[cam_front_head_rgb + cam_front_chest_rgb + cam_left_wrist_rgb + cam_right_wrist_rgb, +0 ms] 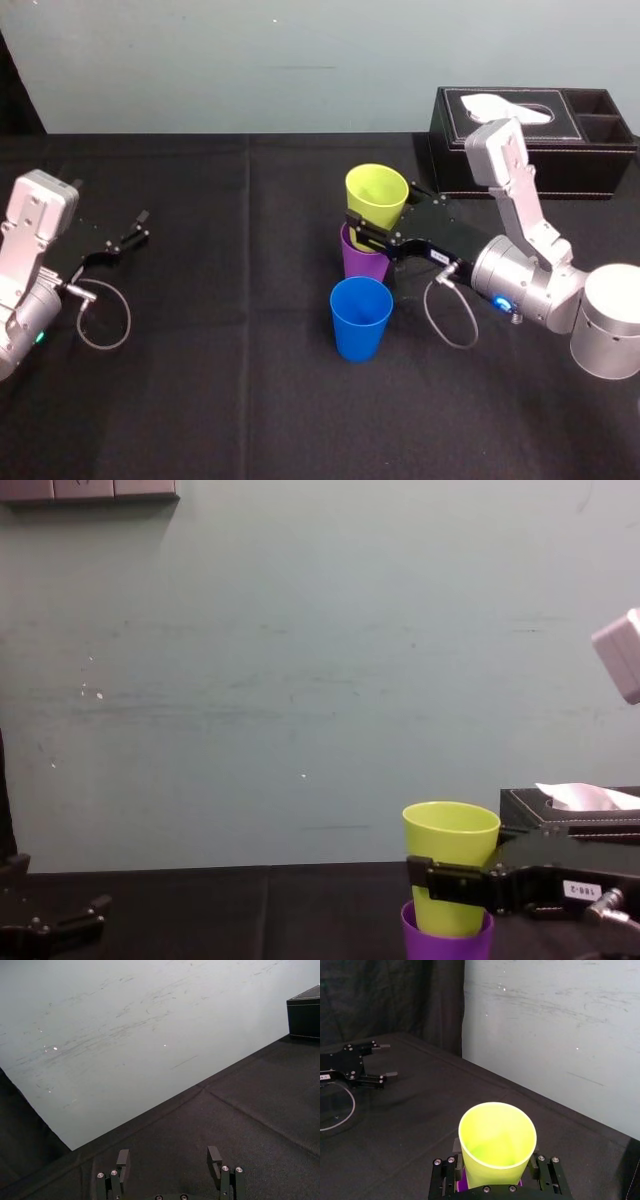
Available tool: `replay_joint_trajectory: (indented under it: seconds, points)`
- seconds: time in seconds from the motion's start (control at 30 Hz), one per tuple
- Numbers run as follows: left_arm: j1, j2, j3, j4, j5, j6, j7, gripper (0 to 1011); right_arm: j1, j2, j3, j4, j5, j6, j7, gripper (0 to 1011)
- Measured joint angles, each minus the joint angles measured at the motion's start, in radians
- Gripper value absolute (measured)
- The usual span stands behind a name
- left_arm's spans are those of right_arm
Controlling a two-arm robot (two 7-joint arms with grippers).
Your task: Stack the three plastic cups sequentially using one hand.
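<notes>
Right pincer (358,230): clamped on the yellow-green cup (377,196), low on its wall.
Yellow-green cup: base sunk in the mouth of the purple cup (362,262), most of it standing above.
Blue cup (360,318): upright on the black surface (200,380), just before the purple cup.
Left pincer (135,228): released, idle at the far left.
Black tissue box (530,150): back right.

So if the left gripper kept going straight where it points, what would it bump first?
Probably nothing close: the left gripper faces black table, then the wall. The tissue box sits off to one side.
</notes>
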Motion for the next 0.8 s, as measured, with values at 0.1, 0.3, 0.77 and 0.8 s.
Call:
replay_joint_trajectory:
  seconds: [0.1, 0.3, 0.77, 0.8]
  points:
    - [0.000, 0.000, 0.000, 0.000, 0.000, 0.000, 0.000, 1011, 0.001, -0.003, -0.003, 0.009, -0.006, -0.004, 0.000, 734]
    - [0.000, 0.000, 0.000, 0.000, 0.000, 0.000, 0.000, 1011, 0.001, -0.002, -0.003, 0.008, -0.006, -0.003, 0.000, 734]
    - [0.000, 0.000, 0.000, 0.000, 0.000, 0.000, 0.000, 1011, 0.000, -0.001, -0.001, 0.004, -0.003, -0.002, -0.001, 1003]
    - [0.000, 0.000, 0.000, 0.000, 0.000, 0.000, 0.000, 1011, 0.000, -0.001, -0.001, 0.004, -0.003, -0.002, -0.001, 1003]
